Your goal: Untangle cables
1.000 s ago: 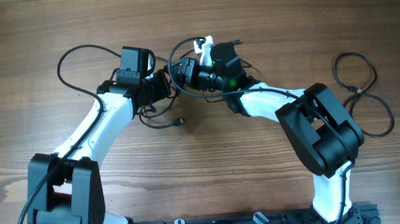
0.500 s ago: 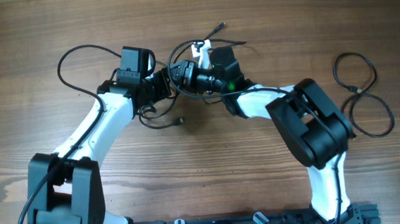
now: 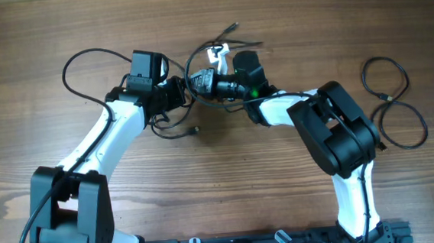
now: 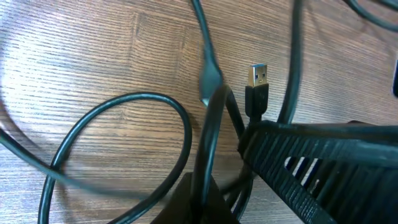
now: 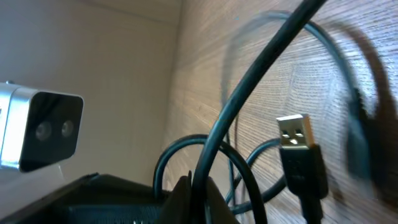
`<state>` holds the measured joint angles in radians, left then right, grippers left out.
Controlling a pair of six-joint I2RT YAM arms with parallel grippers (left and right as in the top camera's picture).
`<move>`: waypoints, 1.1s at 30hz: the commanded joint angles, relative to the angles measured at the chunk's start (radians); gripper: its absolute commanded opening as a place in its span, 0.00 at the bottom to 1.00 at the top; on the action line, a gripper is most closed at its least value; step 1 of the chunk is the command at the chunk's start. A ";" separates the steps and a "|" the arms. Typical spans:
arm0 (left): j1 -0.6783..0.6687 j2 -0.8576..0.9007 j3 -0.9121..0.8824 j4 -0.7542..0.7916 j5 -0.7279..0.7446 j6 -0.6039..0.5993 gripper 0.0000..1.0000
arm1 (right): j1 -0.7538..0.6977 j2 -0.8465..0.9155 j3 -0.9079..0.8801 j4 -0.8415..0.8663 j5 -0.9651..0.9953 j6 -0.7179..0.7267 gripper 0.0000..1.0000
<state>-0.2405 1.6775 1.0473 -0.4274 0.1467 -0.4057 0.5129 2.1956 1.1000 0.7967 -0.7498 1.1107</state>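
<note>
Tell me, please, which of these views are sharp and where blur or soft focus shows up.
Overhead: evenly lit and sharp, the table's grain crisp, shadows faint. Left wrist: the USB plug is in focus, but the cables smear at lower left. Right wrist: soft throughout, the upper loop ghosted by motion blur, with a dark blur at the right edge.

White-shelled left arm [image 3: 100, 145] and right arm [image 3: 285, 110], bulky black joints, green wrist light [image 3: 252, 91].
</note>
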 commanded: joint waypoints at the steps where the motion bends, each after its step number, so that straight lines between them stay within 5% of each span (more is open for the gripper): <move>1: 0.006 0.006 0.011 -0.002 0.008 0.008 0.04 | -0.013 0.010 0.004 0.002 -0.071 -0.021 0.04; 8: 0.063 0.006 0.011 -0.022 0.008 0.008 0.04 | -0.095 0.003 0.004 0.066 -0.273 -0.038 0.04; 14: 0.108 0.006 0.011 -0.035 0.007 0.008 0.04 | -0.261 0.003 0.004 0.406 -0.615 0.339 0.04; 22: 0.108 0.006 -0.018 -0.048 -0.192 -0.025 0.04 | -0.493 0.003 0.004 0.449 -0.657 0.597 0.04; 29: 0.161 0.006 -0.022 -0.079 -0.412 -0.095 0.04 | -0.666 0.003 0.004 0.508 -0.867 0.573 0.04; 33: 0.241 0.006 -0.023 -0.062 -0.422 -0.175 0.04 | -0.743 0.003 -0.003 0.509 -0.872 0.571 0.04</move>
<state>-0.0696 1.6775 1.0367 -0.4980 -0.1722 -0.4873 -0.1715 2.1998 1.1000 1.2957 -1.5593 1.6726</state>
